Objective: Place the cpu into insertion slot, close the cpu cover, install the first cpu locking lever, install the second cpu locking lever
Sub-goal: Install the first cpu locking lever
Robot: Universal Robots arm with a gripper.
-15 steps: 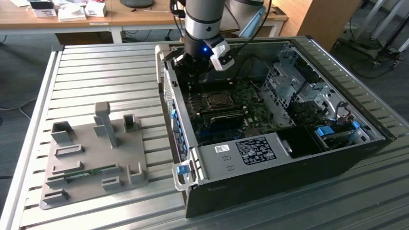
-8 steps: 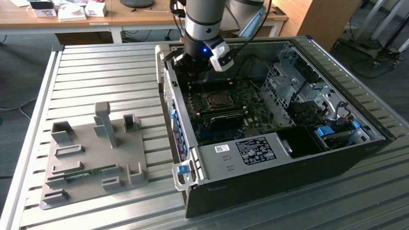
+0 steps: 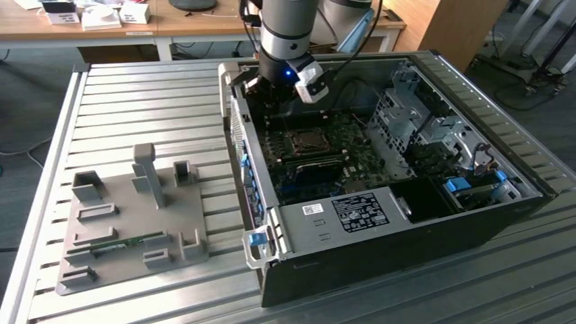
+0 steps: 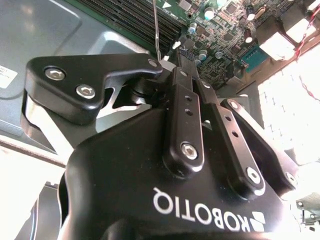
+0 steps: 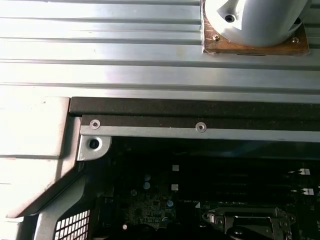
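My gripper (image 3: 268, 108) hangs inside the open computer case (image 3: 504, 223), over the far end of the motherboard (image 3: 338, 158). In the second wrist view the gripper (image 4: 167, 62) has its black fingers (image 4: 182, 100) drawn together. A thin metal rod (image 4: 156, 30), which looks like a cpu locking lever, runs up from the fingertips. It is not pinched; whether it is touched I cannot tell. The cpu cover (image 3: 306, 142) lies flat on the socket, a little nearer the camera than the gripper. Its metal frame (image 5: 250, 220) also shows in the first wrist view. The cpu itself cannot be made out.
The case stands on a ribbed metal table (image 3: 144, 101). A grey fixture plate (image 3: 135, 223) with upright holders lies to the exterior view's left of it. Drive cages (image 3: 423, 128) and a power supply box (image 3: 347, 216) crowd the case interior. Wooden desks (image 3: 108, 27) stand behind.
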